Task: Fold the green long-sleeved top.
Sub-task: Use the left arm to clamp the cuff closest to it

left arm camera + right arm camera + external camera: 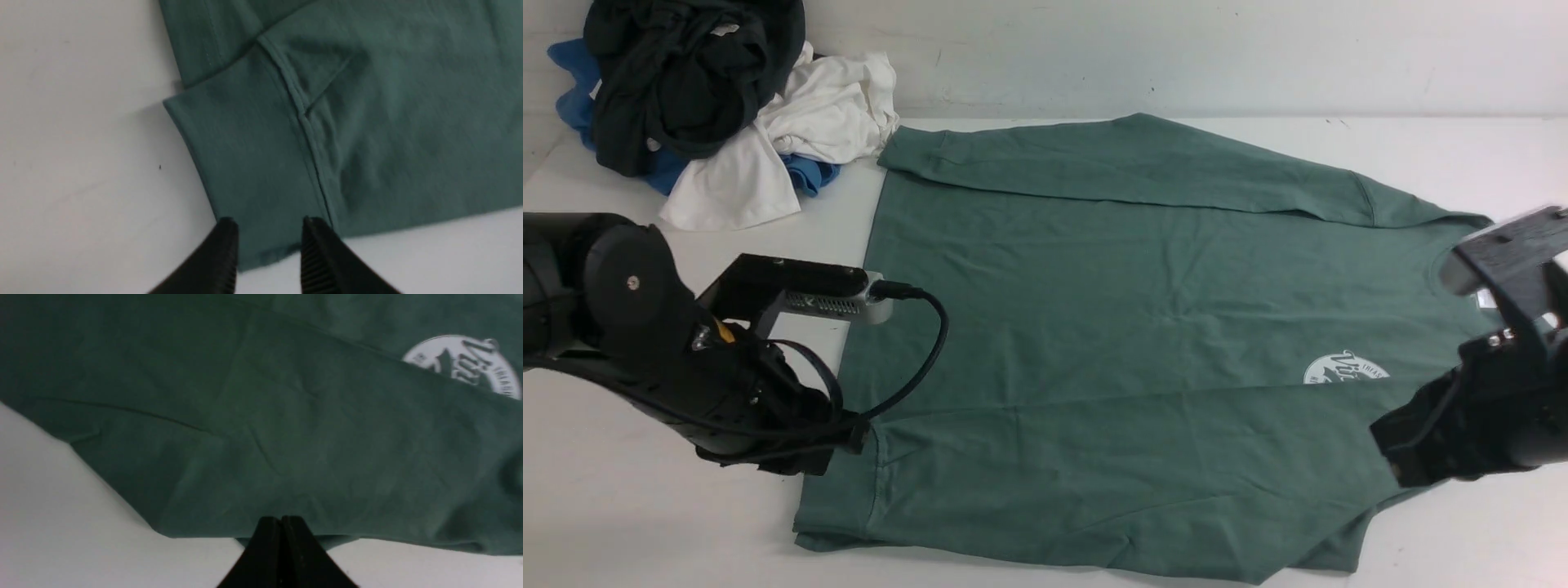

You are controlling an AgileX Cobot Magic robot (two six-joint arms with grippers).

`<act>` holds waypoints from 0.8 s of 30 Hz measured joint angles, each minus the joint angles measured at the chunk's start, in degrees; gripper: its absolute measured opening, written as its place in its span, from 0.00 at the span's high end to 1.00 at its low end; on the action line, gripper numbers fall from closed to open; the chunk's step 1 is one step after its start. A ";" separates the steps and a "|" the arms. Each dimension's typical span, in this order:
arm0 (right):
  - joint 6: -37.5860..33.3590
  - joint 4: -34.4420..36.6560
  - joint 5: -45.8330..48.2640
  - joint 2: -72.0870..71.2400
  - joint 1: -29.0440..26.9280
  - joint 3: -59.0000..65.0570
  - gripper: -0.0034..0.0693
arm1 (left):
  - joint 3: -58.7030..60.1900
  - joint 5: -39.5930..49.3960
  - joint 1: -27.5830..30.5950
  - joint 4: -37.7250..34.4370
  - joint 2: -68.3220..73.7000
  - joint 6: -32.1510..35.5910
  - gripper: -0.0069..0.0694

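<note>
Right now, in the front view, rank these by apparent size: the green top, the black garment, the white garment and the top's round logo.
1. green long-sleeved top
2-3. black garment and white garment: similar, both bunched, unranked
4. round logo, partly covered

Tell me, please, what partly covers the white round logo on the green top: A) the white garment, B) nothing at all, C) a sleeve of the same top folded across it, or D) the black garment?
C: the near sleeve of the green long-sleeved top lies folded across the chest, and its upper edge cuts off the lower part of the white logo.
</note>
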 joint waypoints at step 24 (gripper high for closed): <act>-2.20 5.31 -2.99 4.77 0.53 -0.53 0.97 | -8.96 2.56 3.82 -0.66 17.32 -0.89 0.42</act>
